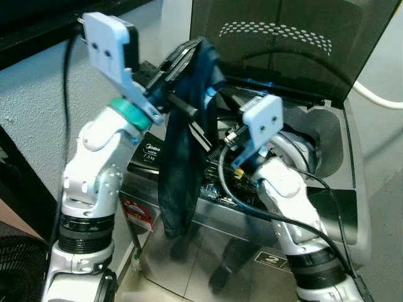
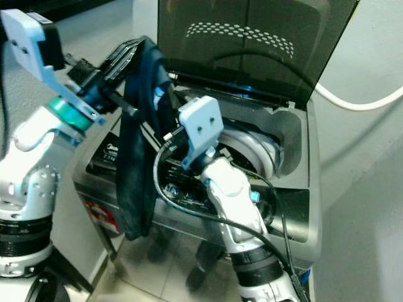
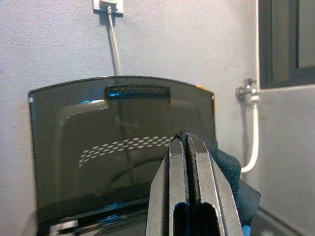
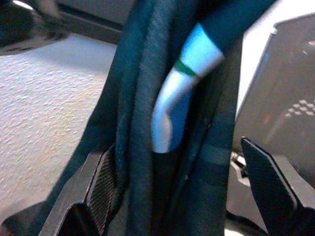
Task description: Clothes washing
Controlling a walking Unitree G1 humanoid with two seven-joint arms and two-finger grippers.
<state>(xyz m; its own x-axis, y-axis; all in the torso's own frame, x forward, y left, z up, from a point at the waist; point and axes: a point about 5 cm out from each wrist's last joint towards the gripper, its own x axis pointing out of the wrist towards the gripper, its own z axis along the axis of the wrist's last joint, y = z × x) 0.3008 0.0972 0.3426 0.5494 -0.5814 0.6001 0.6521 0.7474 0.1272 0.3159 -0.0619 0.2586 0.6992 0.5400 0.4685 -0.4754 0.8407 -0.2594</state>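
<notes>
My left gripper (image 1: 192,51) is raised above the front left of the top-loading washing machine (image 1: 334,214). It is shut on a dark blue garment (image 1: 179,170), which hangs from the fingers down past the machine's front edge. In the left wrist view the fingers (image 3: 172,187) are pressed together, with dark cloth (image 3: 226,167) bunched beside them. My right gripper (image 4: 184,172) is open, one finger on either side of the hanging garment (image 4: 142,98). A light blue and white patch (image 4: 182,98) shows on the cloth. The smoked lid (image 1: 283,38) stands open over the drum (image 2: 252,148).
A textured wall (image 1: 31,100) lies close on the left. A white hose (image 1: 378,97) runs behind the lid, and a tap (image 3: 246,91) and wall socket (image 3: 107,5) sit above it. A black fan guard (image 1: 19,264) is at the lower left.
</notes>
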